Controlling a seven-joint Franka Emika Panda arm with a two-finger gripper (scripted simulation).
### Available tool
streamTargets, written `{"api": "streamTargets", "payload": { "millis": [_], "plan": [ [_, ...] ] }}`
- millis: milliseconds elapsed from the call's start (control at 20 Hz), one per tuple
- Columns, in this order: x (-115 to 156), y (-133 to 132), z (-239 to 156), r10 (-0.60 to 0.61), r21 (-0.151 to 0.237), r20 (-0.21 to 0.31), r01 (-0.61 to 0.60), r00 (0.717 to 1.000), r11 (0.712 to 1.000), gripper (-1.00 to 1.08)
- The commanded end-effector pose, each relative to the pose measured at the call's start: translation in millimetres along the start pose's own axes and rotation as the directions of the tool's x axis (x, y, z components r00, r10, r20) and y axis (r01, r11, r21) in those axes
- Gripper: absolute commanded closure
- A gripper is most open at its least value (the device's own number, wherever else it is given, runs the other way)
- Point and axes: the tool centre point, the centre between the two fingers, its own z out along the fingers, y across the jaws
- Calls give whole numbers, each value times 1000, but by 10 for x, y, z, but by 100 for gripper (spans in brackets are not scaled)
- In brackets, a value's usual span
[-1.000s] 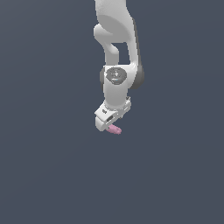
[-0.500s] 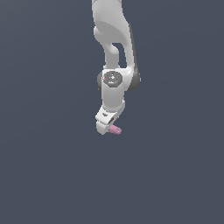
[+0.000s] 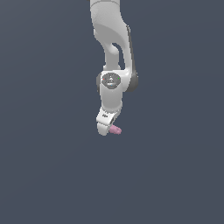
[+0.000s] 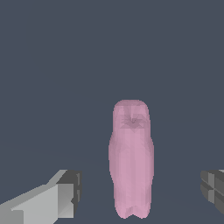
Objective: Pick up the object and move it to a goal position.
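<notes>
In the exterior view, the arm (image 3: 113, 52) reaches down from above and the gripper (image 3: 108, 127) is low, close to the dark floor (image 3: 48, 175). The object (image 3: 116, 129) is pink and small, and it shows just beside the gripper tip, toward the exterior view's right. From this side I cannot tell if it lies on the floor or if something already touches it. No goal marker shows in this view.

In the wrist view, the object (image 4: 131, 157) lies between the two fingers, with its long axis across the line that joins them. One finger (image 4: 65, 192) and the other finger (image 4: 213, 188) stand well apart, with clear gaps on both sides of the object, so the gripper is wide and holds nothing. The object is a little nearer to the left finger than the middle would be, I think, but not much.

The step in hand looks like the grasp. To do it well, I would bring the gripper low enough that the pads meet the middle of the object and not its rounded top, and then close slowly. The shape is lumpy and round, so a fast or high squeeze could make it roll or slip out.
</notes>
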Motion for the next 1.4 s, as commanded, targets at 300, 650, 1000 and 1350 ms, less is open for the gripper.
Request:
{"api": "streamTargets", "payload": {
  "millis": [300,650,1000,1350],
  "plan": [
    [-7,-1,39,-12,0,-1,12,1000,1000,-92],
    [-8,-12,327,-15,-1,-1,15,1000,1000,-92],
    [-5,-5,510,-17,-1,-1,17,1000,1000,-92],
    [-5,-4,512,-17,-1,-1,17,1000,1000,108]
  ]
}}
